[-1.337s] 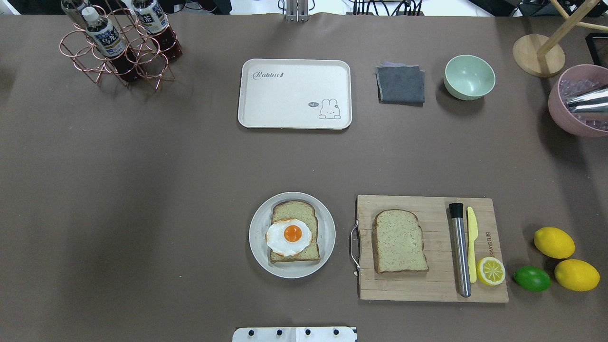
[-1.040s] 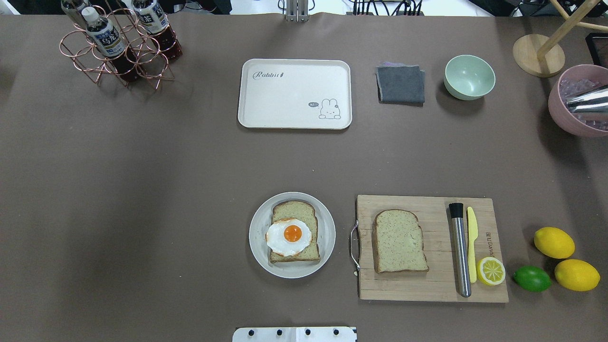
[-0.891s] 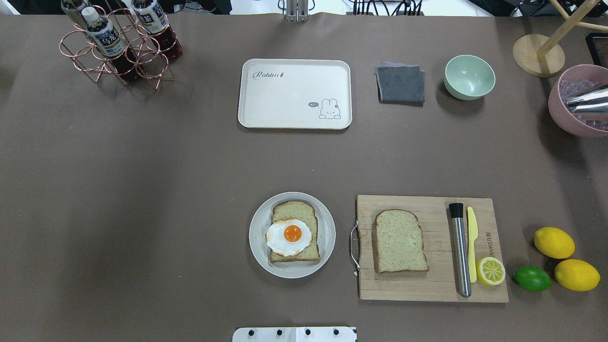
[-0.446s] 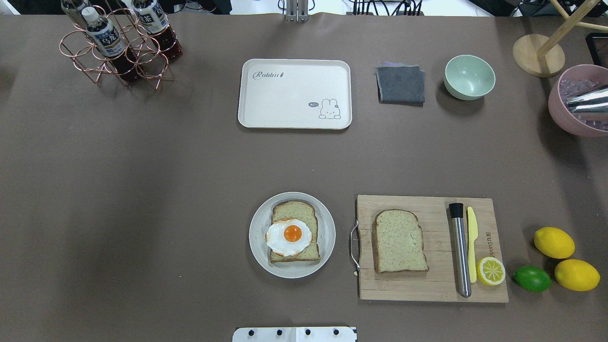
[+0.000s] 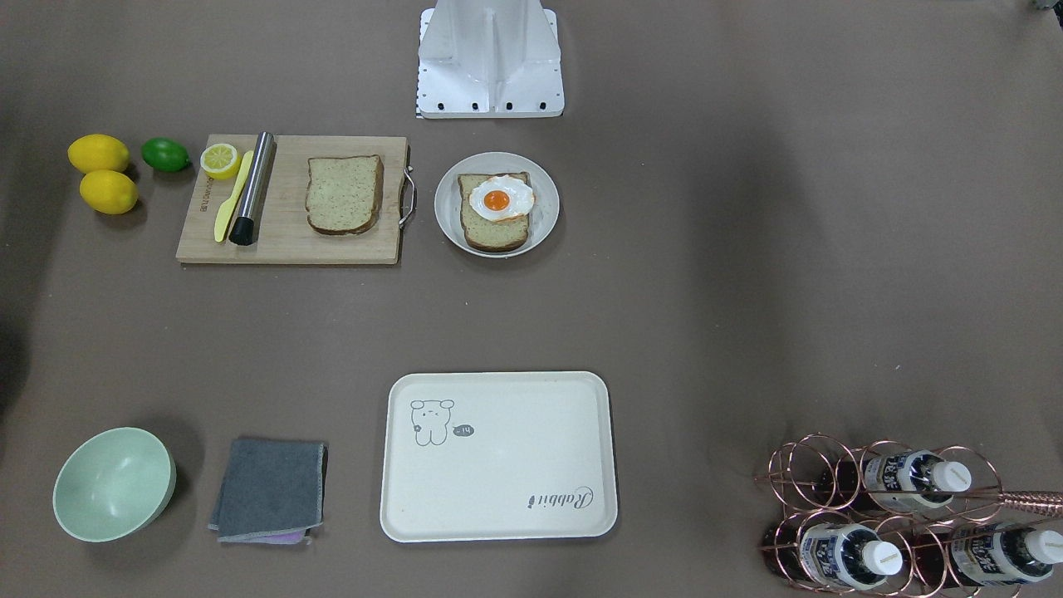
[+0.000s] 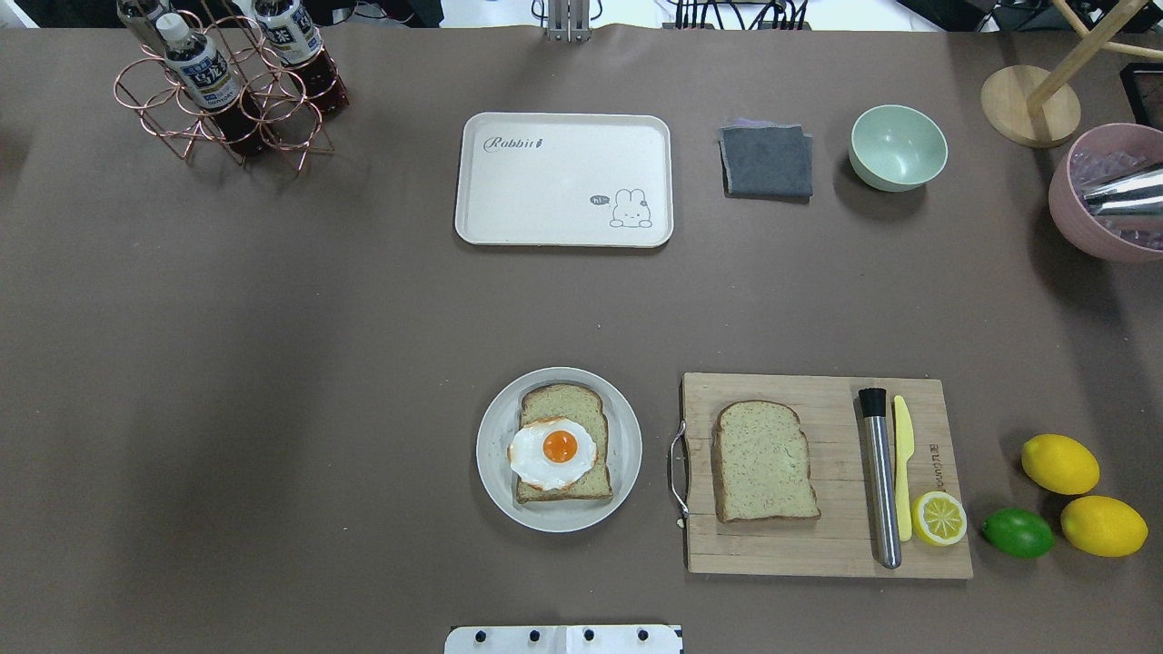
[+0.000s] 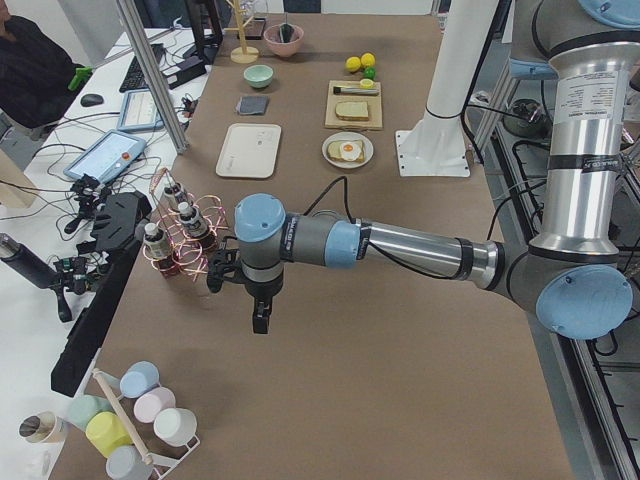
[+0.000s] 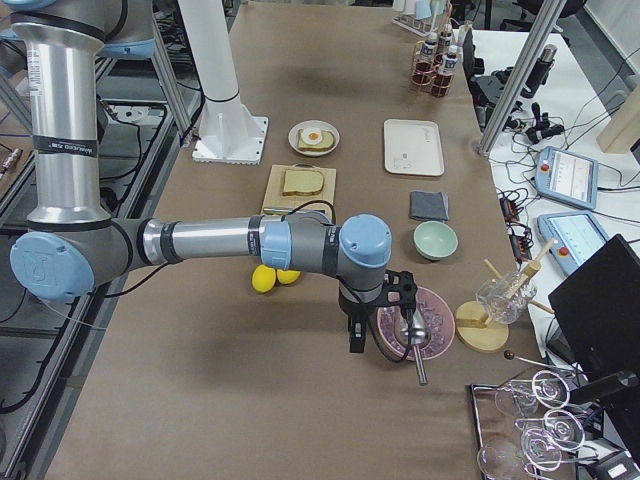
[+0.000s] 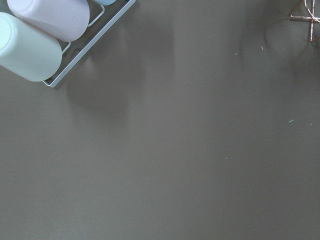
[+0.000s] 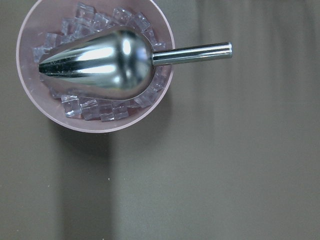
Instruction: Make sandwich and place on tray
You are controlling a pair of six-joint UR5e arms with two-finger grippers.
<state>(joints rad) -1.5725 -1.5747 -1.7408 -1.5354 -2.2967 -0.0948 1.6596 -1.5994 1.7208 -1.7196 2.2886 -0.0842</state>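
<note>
Egg point(image 6: 552, 451) sits on one slice point(image 6: 565, 400) on the plate point(image 6: 495, 454). Second slice point(image 6: 763, 460) lies on the board point(image 6: 818, 545), just right of the plate. Tray point(image 6: 563, 179) is well beyond the plate, no food on it. Assembly not started, by the look. Left gripper point(image 7: 258, 318) and right gripper point(image 8: 352, 340) hang far from the plate, at opposite table ends. Next, likely: grab second slice, cap the egg, carry stack to tray. Jaws show only in side views, small and dark, so can't tell whether open or closed. Wrist cams show no fingers.

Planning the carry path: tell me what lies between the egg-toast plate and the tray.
Nothing. In the overhead view, only bare brown table runs from the plate to the tray; the front-facing view agrees.
</note>
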